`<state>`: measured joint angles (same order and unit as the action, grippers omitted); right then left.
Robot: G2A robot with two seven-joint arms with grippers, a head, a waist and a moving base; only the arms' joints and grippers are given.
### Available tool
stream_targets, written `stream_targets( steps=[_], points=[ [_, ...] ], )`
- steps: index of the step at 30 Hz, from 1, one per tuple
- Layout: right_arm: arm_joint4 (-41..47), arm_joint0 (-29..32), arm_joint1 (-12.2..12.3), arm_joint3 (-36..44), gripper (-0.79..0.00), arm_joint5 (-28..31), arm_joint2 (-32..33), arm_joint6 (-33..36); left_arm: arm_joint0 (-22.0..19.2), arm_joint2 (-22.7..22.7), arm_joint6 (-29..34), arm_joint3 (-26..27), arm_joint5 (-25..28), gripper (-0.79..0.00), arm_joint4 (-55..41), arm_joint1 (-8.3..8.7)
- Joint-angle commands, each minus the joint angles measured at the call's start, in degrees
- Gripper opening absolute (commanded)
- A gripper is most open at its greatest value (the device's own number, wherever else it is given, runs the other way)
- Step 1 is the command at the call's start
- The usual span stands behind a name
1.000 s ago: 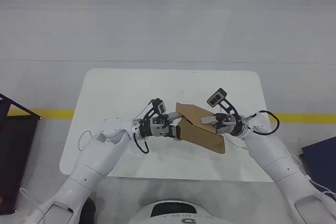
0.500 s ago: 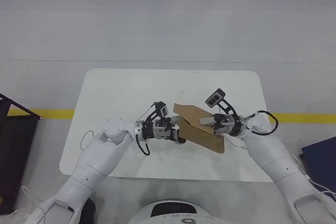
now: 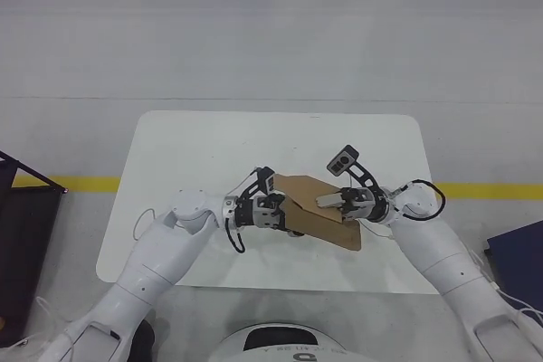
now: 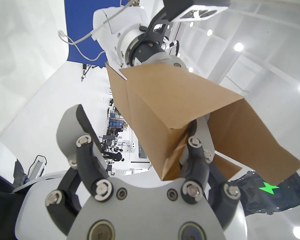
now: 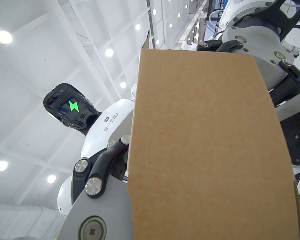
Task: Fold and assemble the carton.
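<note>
One brown cardboard carton (image 3: 317,210), two grippers: right gripper (image 3: 330,197) clamped on its top panel, left gripper (image 3: 287,213) spread apart, carton corner between its fingers (image 4: 83,126).

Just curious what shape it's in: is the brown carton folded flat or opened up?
Partly opened: in the left wrist view the carton shows panels bent at angles, not yet a closed box.

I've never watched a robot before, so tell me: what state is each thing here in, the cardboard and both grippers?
carton: partly folded, flaps loose, held in the air.
left gripper: open, a carton corner between its fingers.
right gripper: shut on the carton's other end.
</note>
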<state>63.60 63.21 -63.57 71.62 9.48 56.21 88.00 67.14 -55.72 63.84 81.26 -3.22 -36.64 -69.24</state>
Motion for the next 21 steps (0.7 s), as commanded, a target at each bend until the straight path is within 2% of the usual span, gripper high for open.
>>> stream_targets(
  steps=[1, 9, 17, 21],
  points=[
    [-0.16, -0.01, 0.03, 0.13, -0.785, -0.02, -0.04, 0.0, -0.1, 0.14, -0.01, -0.07, -0.12, -0.175, -0.1, -0.02],
    [0.07, 0.32, 0.35, 0.26, -0.785, -0.05, 0.52, 0.0, 1.16, -2.15, 1.02, 1.2, 1.76, -0.145, -3.72, 0.31],
    [0.45, 0.75, 0.75, 0.36, -0.785, -0.08, 1.17, 0.0, 6.5, -9.72, 1.85, 5.38, 3.03, -0.154, -4.86, 2.2],
    [0.58, 0.54, 0.73, 0.31, -0.785, -0.23, 0.89, 0.0, 9.13, -11.91, 3.23, 9.27, 3.41, -0.169, -5.08, 2.86]
  ],
)
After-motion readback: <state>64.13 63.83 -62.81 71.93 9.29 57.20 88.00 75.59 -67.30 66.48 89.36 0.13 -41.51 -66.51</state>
